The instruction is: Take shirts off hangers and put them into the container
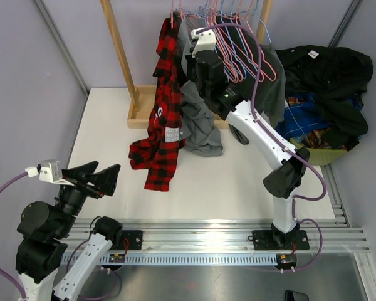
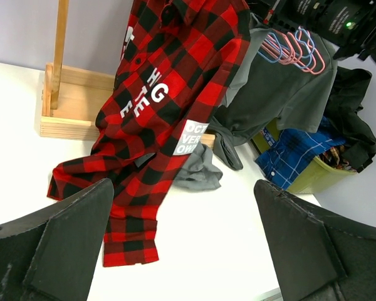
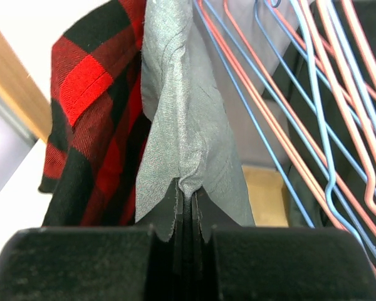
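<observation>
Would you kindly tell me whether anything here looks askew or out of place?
The plaid shirt hangs lopsided, its lower end trailing on the table. A black shirt spills over the tub's rim.

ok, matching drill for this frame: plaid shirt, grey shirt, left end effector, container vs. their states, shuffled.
1 plaid shirt
2 grey shirt
3 left end effector
4 container

A open, empty
B holds blue checked cloth
C pinched by right end effector
D lower end on table

Pairs: 1-D, 2-C, 3-A, 4-B
</observation>
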`<state>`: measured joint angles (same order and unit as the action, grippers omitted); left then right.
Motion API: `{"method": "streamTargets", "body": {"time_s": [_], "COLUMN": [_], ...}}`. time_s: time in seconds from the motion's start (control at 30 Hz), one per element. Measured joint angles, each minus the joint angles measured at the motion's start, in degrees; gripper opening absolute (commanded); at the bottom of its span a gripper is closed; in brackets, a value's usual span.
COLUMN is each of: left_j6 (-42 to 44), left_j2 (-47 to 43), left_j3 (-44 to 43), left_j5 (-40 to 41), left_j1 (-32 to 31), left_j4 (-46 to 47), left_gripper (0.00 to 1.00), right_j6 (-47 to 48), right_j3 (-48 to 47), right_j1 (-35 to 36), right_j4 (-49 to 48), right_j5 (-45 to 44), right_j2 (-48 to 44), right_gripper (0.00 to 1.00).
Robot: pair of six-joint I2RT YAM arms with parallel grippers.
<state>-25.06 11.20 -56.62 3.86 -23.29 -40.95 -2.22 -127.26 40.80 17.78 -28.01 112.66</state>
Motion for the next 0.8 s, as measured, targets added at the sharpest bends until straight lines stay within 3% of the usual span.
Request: {"method": "streamTargets", "body": {"time_s": [0.33, 0.63, 0.8], "left_j6": [0.0, -0.3, -0.9], "left_j2": [0.0, 0.5, 2.1], "left_j3": [0.0, 1.4, 1.4], "left_j5": [0.7, 0.3, -0.7], "left_j1": [0.0, 0.0, 0.0], "left_j4": [-0.1, 1.7, 2.4], "left_gripper": [0.99, 0.99, 0.99], "right_j6": [3.1, 2.5, 3.0], "right_j3": [28.9, 46.9, 44.0], "right_j1": [0.1, 0.0, 0.0], "right_j4": [-24.9, -28.5, -21.3], "right_j5": [-4.5, 1.7, 4.5], "right_j2": [-13.2, -34.0, -38.1], "right_gripper": [0.0, 0.0, 0.0]}}
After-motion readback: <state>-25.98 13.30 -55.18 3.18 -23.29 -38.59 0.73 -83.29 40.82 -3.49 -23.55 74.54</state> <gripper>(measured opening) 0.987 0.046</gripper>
